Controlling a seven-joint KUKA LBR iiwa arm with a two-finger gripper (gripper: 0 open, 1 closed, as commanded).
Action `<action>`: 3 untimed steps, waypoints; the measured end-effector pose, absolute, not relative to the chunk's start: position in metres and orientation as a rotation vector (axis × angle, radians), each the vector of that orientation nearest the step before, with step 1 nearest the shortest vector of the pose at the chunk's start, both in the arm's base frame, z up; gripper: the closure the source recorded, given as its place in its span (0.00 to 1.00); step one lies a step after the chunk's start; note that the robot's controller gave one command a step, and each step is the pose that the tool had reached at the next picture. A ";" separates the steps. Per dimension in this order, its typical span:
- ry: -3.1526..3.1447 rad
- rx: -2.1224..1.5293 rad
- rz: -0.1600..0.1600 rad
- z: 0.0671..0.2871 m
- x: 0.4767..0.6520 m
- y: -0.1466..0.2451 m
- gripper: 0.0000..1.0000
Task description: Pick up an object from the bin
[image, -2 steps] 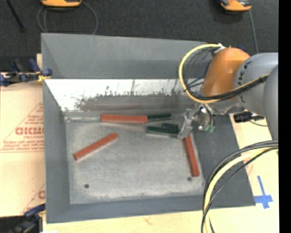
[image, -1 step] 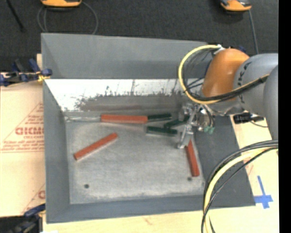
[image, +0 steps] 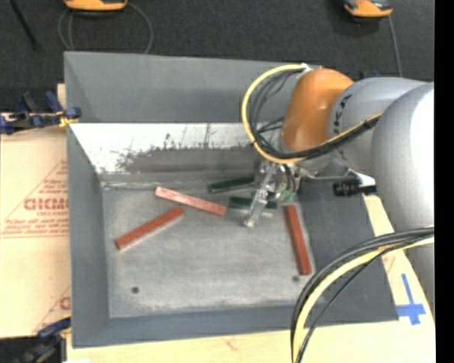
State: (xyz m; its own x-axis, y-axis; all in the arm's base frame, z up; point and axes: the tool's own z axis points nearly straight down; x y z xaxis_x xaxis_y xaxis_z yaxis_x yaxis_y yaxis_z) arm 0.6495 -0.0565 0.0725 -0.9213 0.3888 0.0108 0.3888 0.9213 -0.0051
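Note:
My gripper (image: 259,203) is down low at the bin's right middle, under the orange-covered wrist. It stands right over a short dark green stick (image: 240,199) that pokes out to its left. A second, longer dark green stick (image: 230,183) lies just above that one, angled toward the back wall. Immediately to the gripper's right a red stick (image: 296,239) lies on the floor, running down toward the front right corner. A pale pink stick (image: 191,201) lies to the gripper's left, its right end close to the green sticks.
A red-brown stick (image: 148,228) lies slanted in the left half of the bin floor. The arm and its cables cover the bin's right rim and back right corner.

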 end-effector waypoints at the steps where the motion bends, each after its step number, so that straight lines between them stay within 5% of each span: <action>1: -3.010 -0.856 0.010 0.069 0.650 -0.026 0.00; 3: -2.888 -1.245 -0.004 0.080 0.642 0.077 0.00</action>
